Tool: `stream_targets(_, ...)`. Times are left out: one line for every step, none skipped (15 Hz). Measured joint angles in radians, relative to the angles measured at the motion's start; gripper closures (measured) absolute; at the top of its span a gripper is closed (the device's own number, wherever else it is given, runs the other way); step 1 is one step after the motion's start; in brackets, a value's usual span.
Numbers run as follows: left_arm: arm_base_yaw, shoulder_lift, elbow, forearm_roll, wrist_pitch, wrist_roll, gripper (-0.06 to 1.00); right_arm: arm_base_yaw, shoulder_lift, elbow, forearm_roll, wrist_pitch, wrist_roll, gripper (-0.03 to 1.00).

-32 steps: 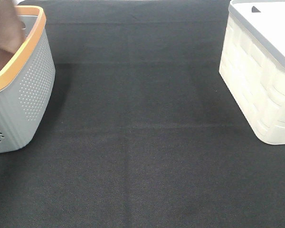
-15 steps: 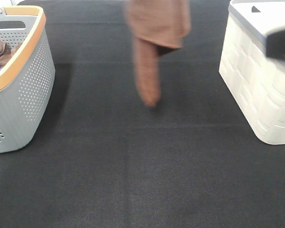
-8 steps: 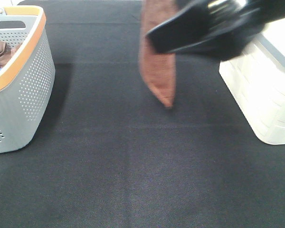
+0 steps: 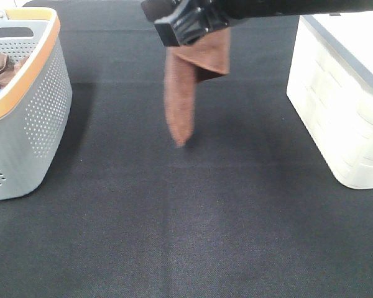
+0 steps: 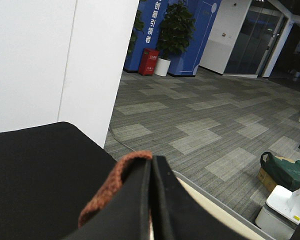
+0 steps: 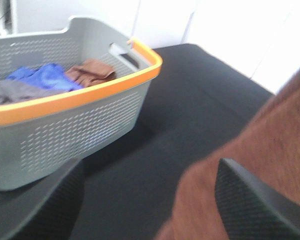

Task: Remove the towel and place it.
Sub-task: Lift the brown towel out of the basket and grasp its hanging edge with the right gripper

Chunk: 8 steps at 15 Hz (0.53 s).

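White wall (image 5: 30, 60), grey carpet-tile floor (image 5: 200, 125), potted plant (image 5: 176, 25), blue signboard (image 5: 202, 30), glass doors (image 5: 257, 45), black tabletop (image 4: 186, 217)

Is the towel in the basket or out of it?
Out. The towel hangs over the table, apart from the basket, pinched in the shut left pincer.

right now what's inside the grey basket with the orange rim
A crumpled blue cloth, a folded brown cloth and a grey cloth; whatever lies beneath them is covered.
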Motion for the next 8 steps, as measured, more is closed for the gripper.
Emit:
stream_targets(0.0,0.0,0.0,0.0,0.0,0.0,0.94,0.0,0.008,0.0,0.001,-0.023,0.001,0.27)
stream_targets(0.0,0.0,0.0,0.0,0.0,0.0,0.94,0.0,0.015,0.0,0.003,-0.048,0.01,0.27)
stream_targets(0.0,0.0,0.0,0.0,0.0,0.0,0.94,0.0,0.021,0.0,0.005,-0.063,0.025,0.27)
stream_targets(0.0,0.0,0.0,0.0,0.0,0.0,0.94,0.0,0.032,0.0,0.007,-0.077,0.033,0.27)
stream_targets(0.0,0.0,0.0,0.0,0.0,0.0,0.94,0.0,0.056,0.0,0.007,-0.101,0.046,0.27)
stream_targets(0.0,0.0,0.0,0.0,0.0,0.0,0.94,0.0,0.077,0.0,0.007,-0.114,0.049,0.27)
stream_targets(0.0,0.0,0.0,0.0,0.0,0.0,0.94,0.0,0.105,0.0,0.009,-0.131,0.049,0.27)
stream_targets(0.0,0.0,0.0,0.001,0.0,0.0,0.94,0.0,0.132,0.0,0.022,-0.153,0.05,0.27)
